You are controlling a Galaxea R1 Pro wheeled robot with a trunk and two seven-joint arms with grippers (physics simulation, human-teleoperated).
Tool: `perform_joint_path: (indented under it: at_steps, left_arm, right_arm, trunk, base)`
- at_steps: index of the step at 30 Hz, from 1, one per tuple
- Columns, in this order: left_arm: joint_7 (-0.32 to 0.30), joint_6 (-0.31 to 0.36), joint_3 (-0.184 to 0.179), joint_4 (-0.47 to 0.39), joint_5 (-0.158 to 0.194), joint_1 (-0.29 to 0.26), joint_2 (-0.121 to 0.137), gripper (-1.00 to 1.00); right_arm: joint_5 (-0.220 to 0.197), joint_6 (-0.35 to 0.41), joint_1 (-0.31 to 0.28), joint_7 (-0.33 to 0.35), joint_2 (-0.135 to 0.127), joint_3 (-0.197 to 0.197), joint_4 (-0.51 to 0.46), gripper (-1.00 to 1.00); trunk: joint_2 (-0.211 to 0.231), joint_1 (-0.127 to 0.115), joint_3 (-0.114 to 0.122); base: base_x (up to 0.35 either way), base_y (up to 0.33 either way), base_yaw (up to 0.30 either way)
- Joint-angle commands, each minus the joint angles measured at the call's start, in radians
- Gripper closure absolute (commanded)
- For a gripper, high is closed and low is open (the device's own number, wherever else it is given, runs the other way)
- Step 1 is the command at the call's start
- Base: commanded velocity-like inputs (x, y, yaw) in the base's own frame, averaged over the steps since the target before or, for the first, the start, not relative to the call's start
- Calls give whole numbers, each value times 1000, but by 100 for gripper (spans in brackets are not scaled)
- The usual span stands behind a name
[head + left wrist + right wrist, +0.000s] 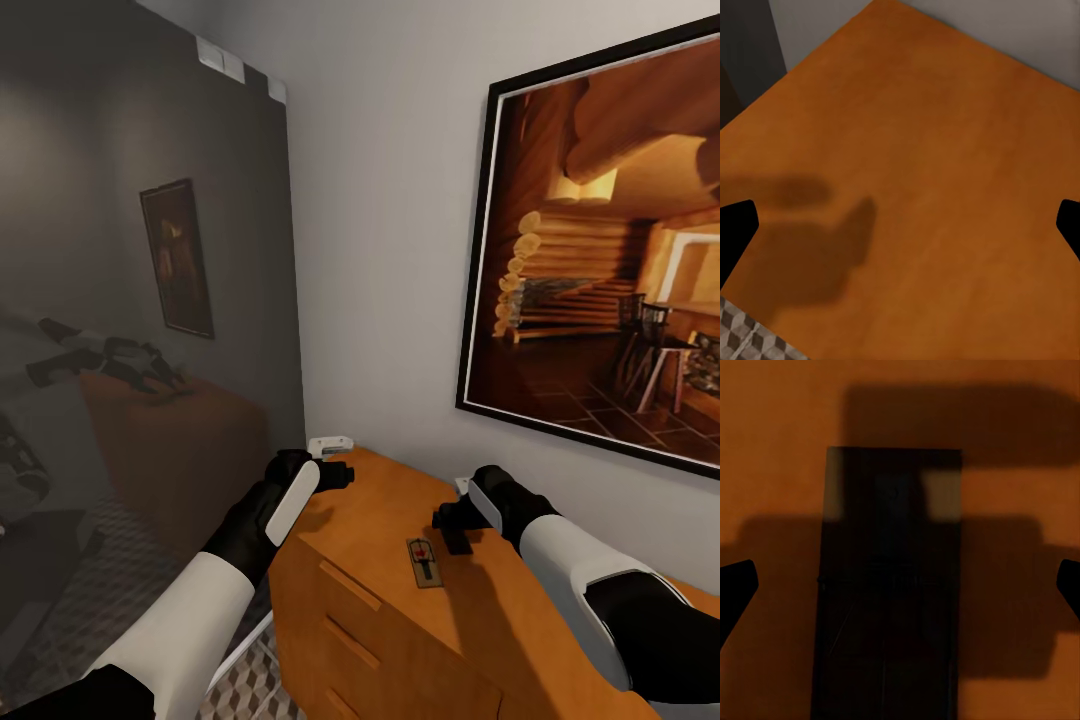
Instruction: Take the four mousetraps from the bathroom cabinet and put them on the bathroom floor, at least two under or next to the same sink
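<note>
One mousetrap (425, 562) lies flat on the top of the orange-brown cabinet (560, 620), near the front edge above the drawer fronts, its long side running toward twelve o'clock in the head view and a red mark near its far end. In the right wrist view a second mousetrap (891, 585) sits in deep shadow directly between the two dark fingertips, which stand wide apart at either side, so the right gripper (452, 528) looks lined up above it for a pinch across its short width. That gripper hangs just at one o'clock of the red-marked trap, close over the wood but not touching it as far as I can tell. The left gripper (335, 470) hovers over the far left corner of the cabinet top, at about ten o'clock of the trap, also spread open with nothing held; its own camera looks down on bare wood and a corner of cube-patterned floor (746, 341). Nothing rests at the back corner by the wall. A framed cabin picture (600, 260) hangs at two o'clock. No writing or brand is legible anywhere.
</note>
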Motion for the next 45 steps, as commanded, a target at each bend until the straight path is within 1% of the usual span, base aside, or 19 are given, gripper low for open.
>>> perform_joint_path:
  at_steps: [1,8,15,37,43,45]
  left_arm:
    - [9,2,-1,-1,10,-1,0,-100]
    - [9,2,-1,-1,9,-1,0,-100]
    - [10,2,-1,-1,9,-1,0,-100]
    - [10,2,-1,-1,9,-1,0,-100]
    - [10,1,-1,-1,9,-1,0,-100]
    - [10,1,-1,-1,9,-1,0,-100]
  right_arm:
    - [-3,4,-1,4,-1,8,-1,-100]
    - [-3,4,-1,4,-1,8,-1,-100]
    - [-3,4,-1,4,-1,7,-1,-100]
    - [-3,4,-1,4,-1,7,-1,-100]
    - [-3,4,-1,4,-1,8,-1,-100]
    - [-3,4,-1,4,-1,7,-1,-100]
  trunk:
    - [-1,0,-1]
    - [-1,0,-1]
    - [-50,27,-23]
    - [-50,27,-23]
    - [-92,50,-42]
    - [-92,50,-42]
  base:
    - [0,0,0]
    - [0,0,0]
    - [0,0,0]
    - [0,0,0]
    - [0,0,0]
    - [0,0,0]
